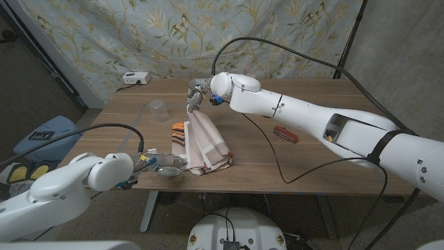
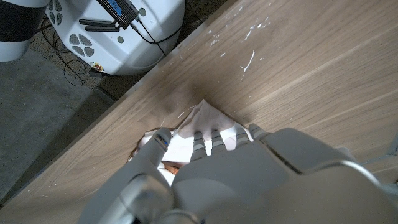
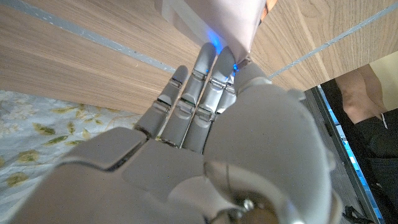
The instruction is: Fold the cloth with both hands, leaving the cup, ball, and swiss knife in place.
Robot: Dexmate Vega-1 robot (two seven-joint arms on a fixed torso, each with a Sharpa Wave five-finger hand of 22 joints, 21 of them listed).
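Observation:
A striped beige cloth [image 1: 205, 142] with an orange edge lies bunched at the table's middle. My right hand [image 1: 198, 95] grips its far corner and holds it raised above the table, so the cloth [image 3: 214, 15] hangs from the fingertips [image 3: 208, 59]. At the near edge my left hand [image 1: 165, 167] is open over the cloth's near corner, and that pale corner [image 2: 205, 117] pokes out past the fingers [image 2: 214, 140]. A clear cup [image 1: 158, 111] stands left of the cloth. Right of the cloth lies the red swiss knife [image 1: 285, 133], under my right forearm.
A white box [image 1: 135, 78] sits at the wooden table's [image 1: 312, 160] far left corner. A black cable [image 1: 277, 163] loops over the table right of the cloth. Patterned fabric hangs behind the table. Part of a person [image 3: 364, 93] shows in the right wrist view.

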